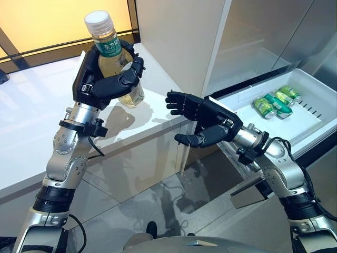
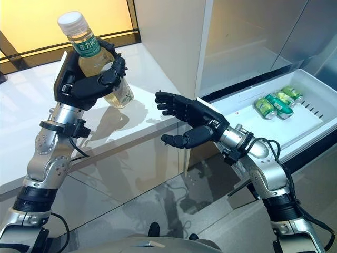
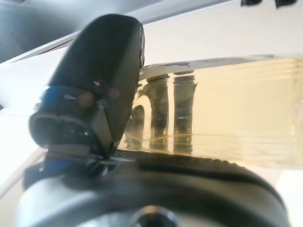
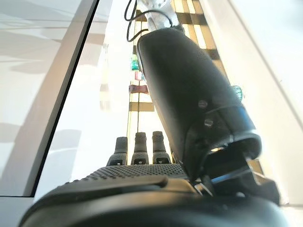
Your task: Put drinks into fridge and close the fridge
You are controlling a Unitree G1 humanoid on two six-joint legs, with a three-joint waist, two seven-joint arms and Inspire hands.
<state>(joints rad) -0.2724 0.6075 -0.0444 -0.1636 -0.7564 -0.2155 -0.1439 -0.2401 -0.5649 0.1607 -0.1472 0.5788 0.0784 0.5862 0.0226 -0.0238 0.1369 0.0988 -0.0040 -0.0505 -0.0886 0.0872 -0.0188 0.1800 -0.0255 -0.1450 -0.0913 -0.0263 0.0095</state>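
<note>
A clear bottle (image 1: 112, 58) of pale yellow drink with a white cap and green label is held up above the white counter (image 1: 31, 121), my left hand (image 1: 108, 79) shut around its body. The left wrist view shows the bottle (image 3: 227, 109) pressed against the thumb. My right hand (image 1: 202, 118) hangs open a short way right of the bottle, fingers spread toward it, touching nothing. The fridge's white drawer (image 1: 310, 124) stands pulled out at right, with several green cans (image 1: 276, 103) lying in it.
The fridge's closed, shiny grey front rises behind the drawer. A grey tiled floor (image 1: 158, 205) lies below the counter's front edge.
</note>
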